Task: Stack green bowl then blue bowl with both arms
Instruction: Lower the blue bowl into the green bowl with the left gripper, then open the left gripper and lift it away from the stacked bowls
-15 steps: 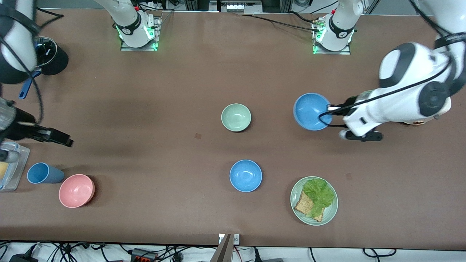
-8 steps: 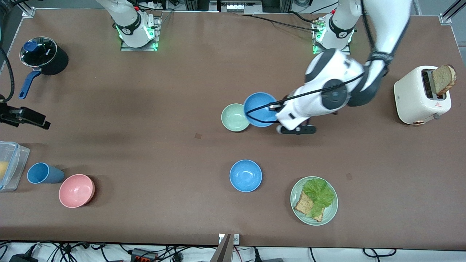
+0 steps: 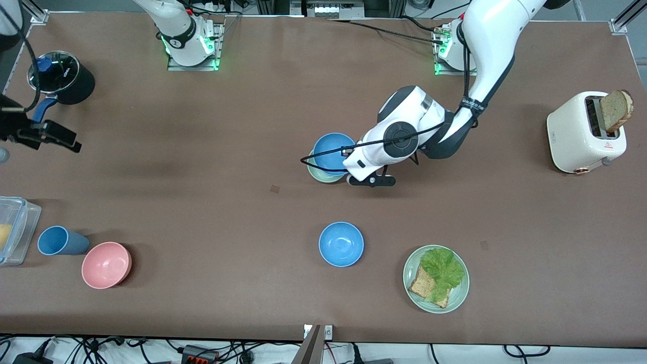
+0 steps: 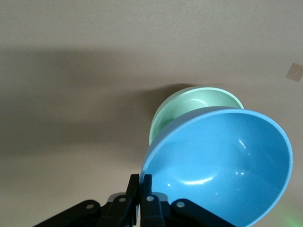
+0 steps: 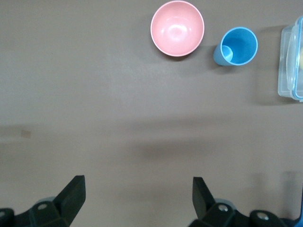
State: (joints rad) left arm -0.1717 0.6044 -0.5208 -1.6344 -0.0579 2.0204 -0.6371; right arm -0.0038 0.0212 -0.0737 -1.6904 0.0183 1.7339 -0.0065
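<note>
Left gripper (image 4: pixel 140 189) pinches the blue bowl (image 3: pixel 332 153) by its rim directly over the green bowl (image 4: pixel 189 106); the left wrist view shows the grip. Right gripper (image 5: pixel 137 194), fingers spread, waits at the table's nine-o'clock edge.

Left claw (image 3: pixel 345 163) carried blue bowl (image 3: pixel 333 153) from spot near toaster (image 3: pixel 586 132) toward tabletop middle; bowl now over green bowl (image 3: pixel 319 173), covering most of it, only thin green crescent showing. In left wrist view blue bowl (image 4: pixel 222 165) tilted, pinched at rim, apparently not yet seated in green bowl (image 4: pixel 189 109). Toaster uncovered again. Right claw (image 3: pixel 50 136) shifted along right arm's tabletop edge toward black pot (image 3: pixel 61 78), fingers (image 5: pixel 71 194) spread.
</note>
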